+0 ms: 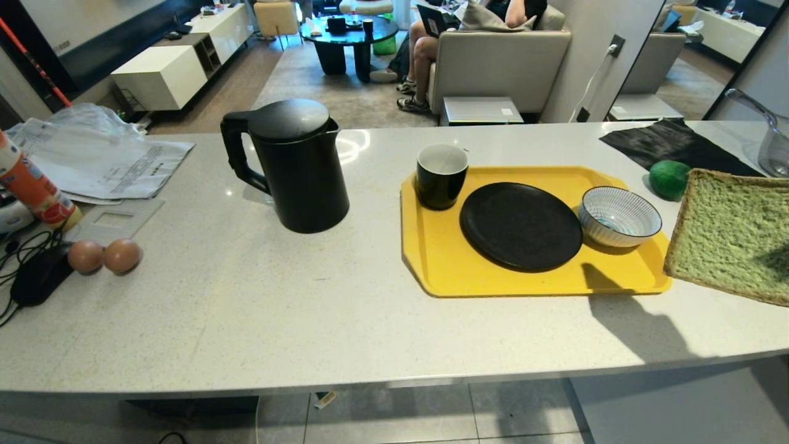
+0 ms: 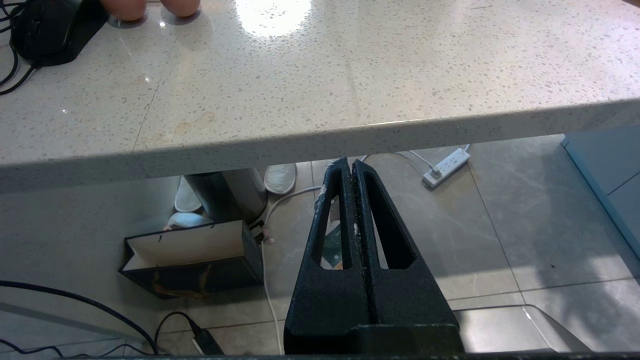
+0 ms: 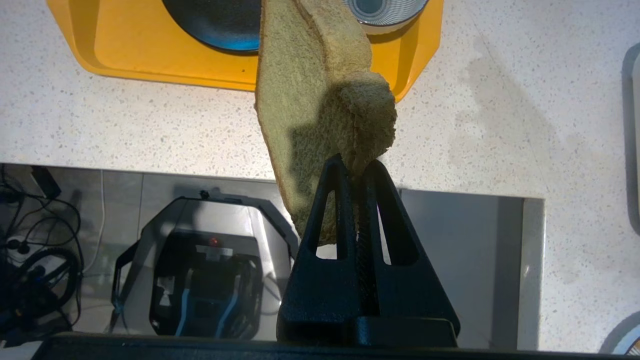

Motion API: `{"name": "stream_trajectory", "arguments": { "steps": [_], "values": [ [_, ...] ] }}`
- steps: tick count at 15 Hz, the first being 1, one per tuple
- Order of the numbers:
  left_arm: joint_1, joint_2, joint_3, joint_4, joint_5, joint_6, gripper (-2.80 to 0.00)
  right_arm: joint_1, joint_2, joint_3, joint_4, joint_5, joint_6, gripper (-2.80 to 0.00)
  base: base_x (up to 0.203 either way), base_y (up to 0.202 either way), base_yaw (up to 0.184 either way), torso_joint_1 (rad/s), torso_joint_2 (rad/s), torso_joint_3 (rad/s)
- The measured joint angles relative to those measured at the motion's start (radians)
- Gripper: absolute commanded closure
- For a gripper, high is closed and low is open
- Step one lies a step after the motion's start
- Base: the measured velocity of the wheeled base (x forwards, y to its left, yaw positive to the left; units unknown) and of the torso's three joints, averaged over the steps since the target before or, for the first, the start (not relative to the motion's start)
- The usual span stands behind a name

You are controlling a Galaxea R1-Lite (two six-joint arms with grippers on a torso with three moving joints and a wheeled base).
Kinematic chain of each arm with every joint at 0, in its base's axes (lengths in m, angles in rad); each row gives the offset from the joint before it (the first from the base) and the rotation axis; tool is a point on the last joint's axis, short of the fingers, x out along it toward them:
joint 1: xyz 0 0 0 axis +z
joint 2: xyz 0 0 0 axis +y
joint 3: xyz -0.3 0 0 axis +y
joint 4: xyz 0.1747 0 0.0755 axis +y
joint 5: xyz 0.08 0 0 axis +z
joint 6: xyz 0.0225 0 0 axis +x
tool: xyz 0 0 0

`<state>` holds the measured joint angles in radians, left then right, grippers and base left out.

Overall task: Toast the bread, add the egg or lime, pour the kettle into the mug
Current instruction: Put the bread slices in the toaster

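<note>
While the right gripper (image 3: 356, 167) is pinching the bread (image 1: 730, 235) by one edge, its fingers closed hard enough to crumple the crust, the slice is hanging in the air just off the right end of the yellow tray (image 1: 444, 259), partly over the counter's near edge. Whether it is toasted I cannot tell; no toaster is showing in any view, so I am judging the bread step as still under way rather than finished.

On the tray, the black plate (image 1: 521, 226) is lying bare at the middle, the mug (image 1: 441, 176) is standing at the far left corner with nothing visibly poured in, and a striped bowl (image 1: 619, 216) is sitting to the right of the plate. The lime (image 1: 670, 179) is resting on the counter just beyond the tray's far right corner. The kettle (image 1: 296, 165) is standing upright well to the left of the tray, lid on. Two brown eggs (image 1: 103, 256) are lying farther left still.

The left gripper (image 2: 352, 172) is hanging parked below the counter edge, fingers pressed together and holding nothing.

So plating the bread, adding the lime or egg, and pouring all appear to be ahead.
</note>
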<state>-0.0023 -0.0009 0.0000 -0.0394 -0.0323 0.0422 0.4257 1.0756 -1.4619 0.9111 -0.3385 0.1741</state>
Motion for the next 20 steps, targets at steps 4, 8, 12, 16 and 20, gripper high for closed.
{"name": "stream_trajectory", "arguments": {
  "steps": [4,8,12,16,20],
  "values": [
    [0.000,0.000,0.000,0.000,0.000,0.000,0.00,0.000,-0.003,-0.008,0.000,0.000,-0.036,0.00,0.000,0.000,0.000,0.000,0.00,0.000],
    [0.000,0.000,0.000,0.000,0.000,0.000,0.00,0.000,-0.010,-0.011,-0.001,-0.001,-0.046,0.00,0.000,0.000,0.000,0.000,0.00,0.000],
    [0.000,0.000,0.000,0.000,0.000,0.000,0.00,0.000,-0.014,-0.011,-0.001,-0.001,-0.046,0.00,0.000,0.000,0.000,0.000,0.00,0.000],
    [0.000,0.000,0.000,0.000,0.000,0.000,0.00,0.000,-0.014,-0.008,-0.002,-0.001,-0.044,0.00,0.000,0.000,0.000,0.000,0.00,0.000],
    [0.000,0.000,0.000,0.000,0.000,0.000,0.00,0.000,-0.010,-0.008,-0.005,0.000,-0.042,0.00,0.000,0.000,0.000,0.000,0.00,0.000]
  ]
}}
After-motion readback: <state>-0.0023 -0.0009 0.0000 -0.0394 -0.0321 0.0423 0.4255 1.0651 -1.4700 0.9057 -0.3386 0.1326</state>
